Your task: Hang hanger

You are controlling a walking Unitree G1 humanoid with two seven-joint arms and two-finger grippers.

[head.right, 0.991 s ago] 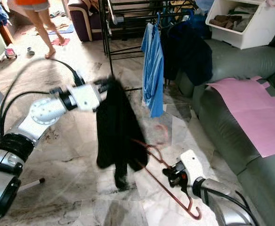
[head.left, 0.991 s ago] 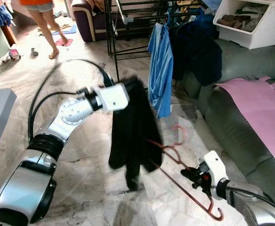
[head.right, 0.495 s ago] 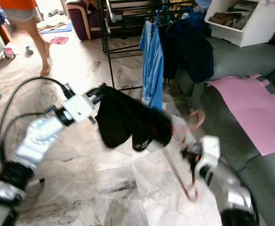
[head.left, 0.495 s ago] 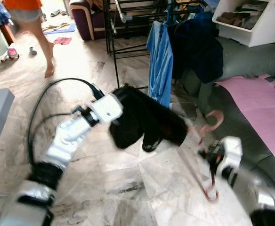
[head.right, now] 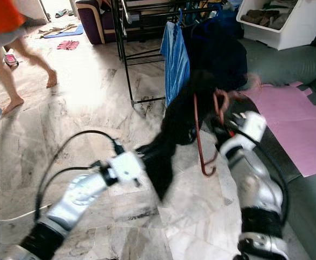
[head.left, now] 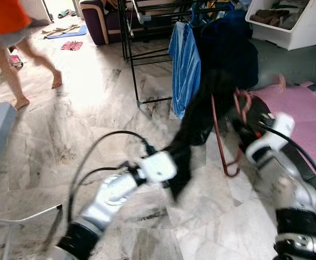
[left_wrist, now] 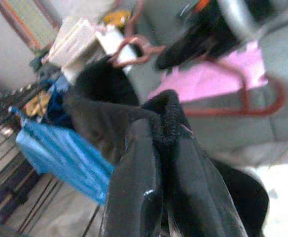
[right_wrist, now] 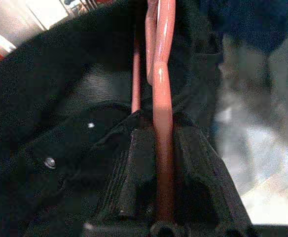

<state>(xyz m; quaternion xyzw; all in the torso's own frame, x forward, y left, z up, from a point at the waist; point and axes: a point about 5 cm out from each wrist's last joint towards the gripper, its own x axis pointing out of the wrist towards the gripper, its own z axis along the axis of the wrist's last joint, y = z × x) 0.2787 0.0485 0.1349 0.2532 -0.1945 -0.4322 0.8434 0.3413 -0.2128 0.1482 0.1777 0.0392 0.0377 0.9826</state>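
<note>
A: What is different from 1 second ago?

B: The right gripper [head.right: 229,125] has swung up from low over the floor. It is clamped on the red hanger [head.right: 201,138], whose wire runs straight between its 2 fingers [right_wrist: 129,168] in the right wrist view. The hook end curls just above that gripper and the long bar hangs down below it.

A: And the other arm?

B: The left gripper [head.left: 174,165] has dropped lower and closer to the robot's body. Its fingers are squeezed together on a fold of the black garment [head.left: 198,122], and the cloth stretches from that gripper up and across to the hanger.

A: So the garment is on the hanger?

B: Partly, I judge. The frames are blurred, so I cannot tell whether both shoulders sit on the wire.

A: Where is the rail?

B: The black drying rack [head.left: 142,32] stands beyond the right gripper, with a blue shirt [head.left: 184,65] and a dark garment [head.left: 228,49] hanging on it. The hook is nearer the rack than it was, yet short of any bar. A person [head.left: 9,38] walks past, well beyond the left gripper.
</note>
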